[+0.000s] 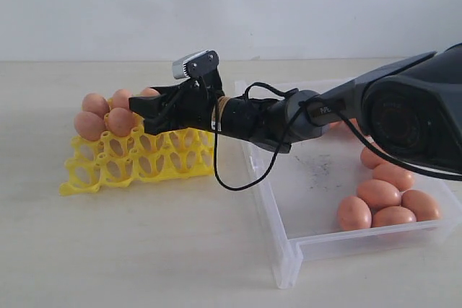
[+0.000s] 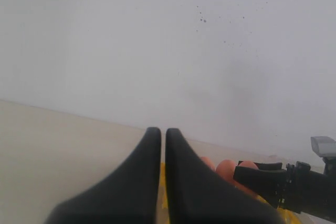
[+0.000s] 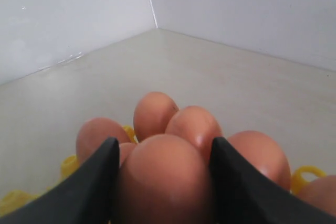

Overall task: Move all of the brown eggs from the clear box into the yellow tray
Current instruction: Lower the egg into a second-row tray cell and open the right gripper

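One egg (image 3: 163, 182) is clamped in the right pincer (image 3: 164, 148), jaws part-open around it, above the tray (image 1: 108, 171) beside seated eggs (image 1: 90, 126). Placing step in hand; next, lower into a free cup and release. Loose eggs (image 1: 379, 194) lie in the box (image 1: 285, 261). Left pincer (image 2: 163, 132) closed, empty.

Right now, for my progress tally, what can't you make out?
Exterior view: the right arm covers part of the clear box, so its brown eggs cannot be counted.
Right wrist view: the held egg hides the yellow tray cup beneath it.
Left wrist view: the left gripper blocks most of the tray.
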{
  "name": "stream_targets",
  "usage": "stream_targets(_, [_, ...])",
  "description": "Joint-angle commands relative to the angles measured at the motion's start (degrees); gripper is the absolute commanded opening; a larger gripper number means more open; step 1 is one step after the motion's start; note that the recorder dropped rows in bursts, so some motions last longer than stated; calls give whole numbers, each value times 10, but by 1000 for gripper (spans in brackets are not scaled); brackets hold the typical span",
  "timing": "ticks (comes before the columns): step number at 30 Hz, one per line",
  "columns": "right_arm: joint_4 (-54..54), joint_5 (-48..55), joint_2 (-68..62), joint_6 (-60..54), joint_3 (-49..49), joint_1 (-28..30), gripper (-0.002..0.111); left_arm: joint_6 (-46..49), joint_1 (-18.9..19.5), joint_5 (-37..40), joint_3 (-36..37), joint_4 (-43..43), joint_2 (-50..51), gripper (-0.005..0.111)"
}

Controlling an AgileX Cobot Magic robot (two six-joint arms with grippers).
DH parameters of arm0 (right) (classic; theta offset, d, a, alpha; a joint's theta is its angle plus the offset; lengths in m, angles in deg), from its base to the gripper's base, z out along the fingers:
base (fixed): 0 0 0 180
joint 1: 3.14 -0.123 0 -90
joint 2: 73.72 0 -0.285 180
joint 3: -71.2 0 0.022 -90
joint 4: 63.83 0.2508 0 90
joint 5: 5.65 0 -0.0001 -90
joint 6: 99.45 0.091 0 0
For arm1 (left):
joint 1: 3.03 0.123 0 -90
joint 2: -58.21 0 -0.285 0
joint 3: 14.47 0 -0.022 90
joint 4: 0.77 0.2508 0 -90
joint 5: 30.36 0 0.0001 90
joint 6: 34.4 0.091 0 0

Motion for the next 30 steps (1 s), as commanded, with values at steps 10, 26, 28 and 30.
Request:
stream_targets(10, [-17, 100, 1, -16, -41, -27, 0, 5, -2, 0, -2, -2, -2, 4])
stream_targets(26, [-14, 163, 1, -3, -51, -31, 5, 5, -2, 0, -2, -2, -2, 4])
stream_targets(28, [-14, 163, 1, 3, -51, -31, 19, 5, -2, 0, -2, -2, -2, 4])
stream_targets(30, [-14, 163, 1, 9, -51, -31, 36, 5, -2, 0, -2, -2, -2, 4])
